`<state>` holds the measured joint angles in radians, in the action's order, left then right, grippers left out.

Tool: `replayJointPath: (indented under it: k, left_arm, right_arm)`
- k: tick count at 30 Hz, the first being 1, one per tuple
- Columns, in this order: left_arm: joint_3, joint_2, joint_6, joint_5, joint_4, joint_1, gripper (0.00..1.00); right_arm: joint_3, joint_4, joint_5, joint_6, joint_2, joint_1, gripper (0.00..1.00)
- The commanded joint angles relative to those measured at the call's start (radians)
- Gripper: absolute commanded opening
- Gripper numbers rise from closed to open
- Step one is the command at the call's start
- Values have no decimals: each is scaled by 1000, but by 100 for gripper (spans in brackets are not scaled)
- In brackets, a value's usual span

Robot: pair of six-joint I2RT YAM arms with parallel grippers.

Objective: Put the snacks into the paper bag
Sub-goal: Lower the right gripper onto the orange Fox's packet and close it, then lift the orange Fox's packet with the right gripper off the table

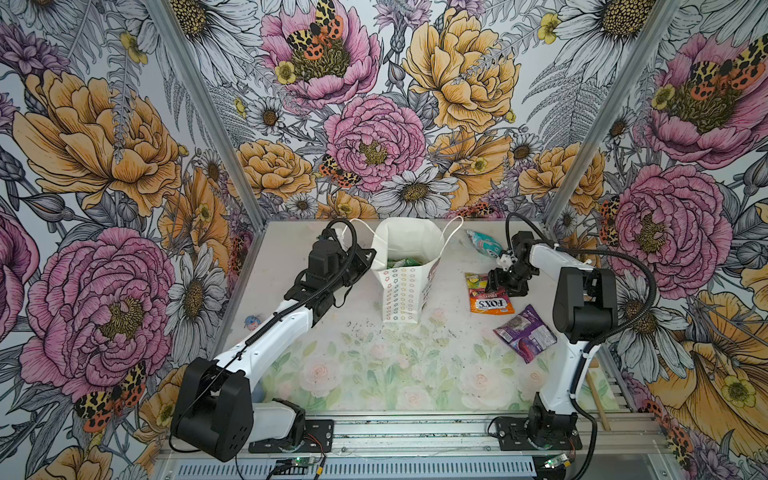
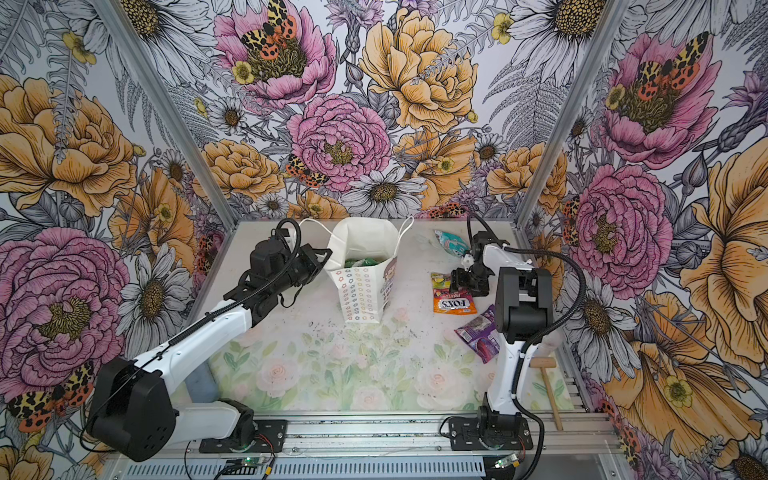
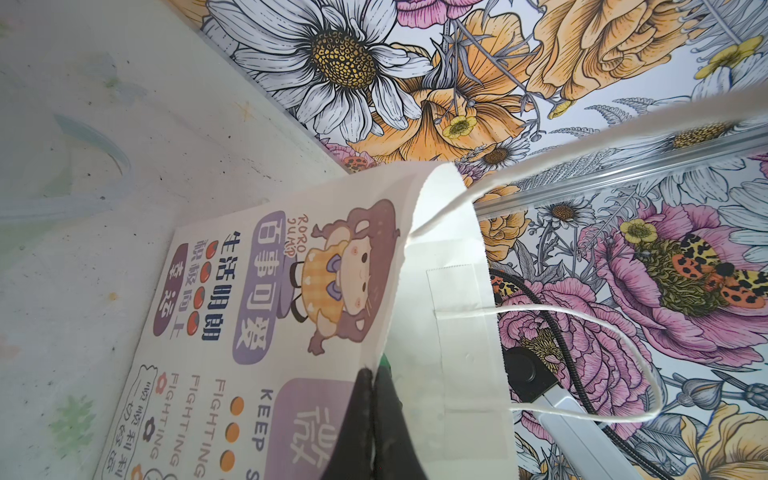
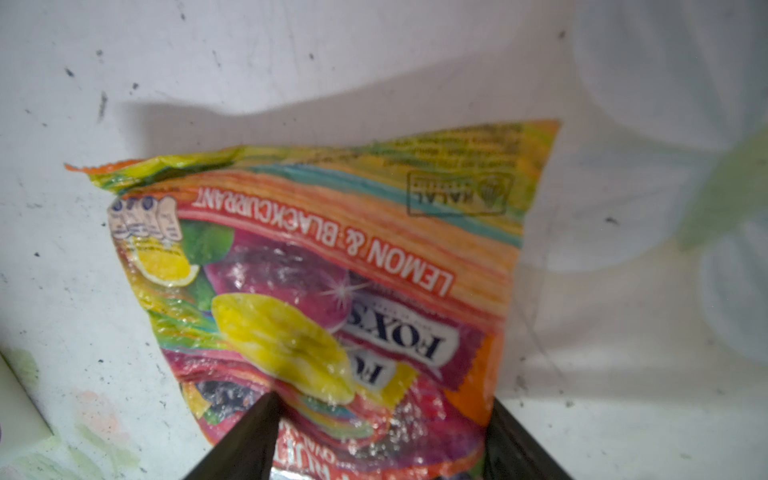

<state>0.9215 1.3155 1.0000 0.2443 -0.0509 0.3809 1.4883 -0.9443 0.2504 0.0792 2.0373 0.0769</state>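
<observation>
We see one paper bag (image 1: 401, 291) upright mid-table, its rim pinched by the left gripper (image 3: 374, 376). Three snacks lie right of it (teal packet (image 1: 482, 245), yellow-green and orange packet (image 1: 491, 306), purple packet (image 1: 524, 332)); one green packet (image 1: 401, 262) shows inside. The right gripper (image 4: 384, 401) stands spread astride the yellow-green and orange packet.

You can read the most on the paper bag (image 3: 291, 291): its broad panel carries "RORO JUMP" beside a cartoon girl, then "KEEP", "FIGHTING" twice, and Chinese lines including 百事可爱 and 生活明朗. On the green-yellow snack packet (image 4: 332, 257), right of the bag, you'll find "LEMON & BLACKCURRANT", "FOX'S" and a boxed "HALAL" mark. The orange end of the same packet shows "FOX'S" upside down in a top view.
</observation>
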Motion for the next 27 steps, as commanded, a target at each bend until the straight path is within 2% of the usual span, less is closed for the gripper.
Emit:
replayJointPath:
  k: [1, 8, 19, 27]
  left_arm:
    - [5, 4, 8, -10, -12, -10, 0]
    - [4, 4, 8, -11, -12, -10, 0]
    - [3, 2, 9, -11, -12, -8, 0]
    - [-4, -5, 9, -13, -12, -8, 0]
  right_arm:
    - [-20, 6, -16, -14, 5, -7, 72]
    - [-23, 5, -17, -10, -5, -7, 61]
    - [-23, 4, 13, 10, -32, -8, 34]
    - [-22, 3, 56, 42, -69, 1, 22]
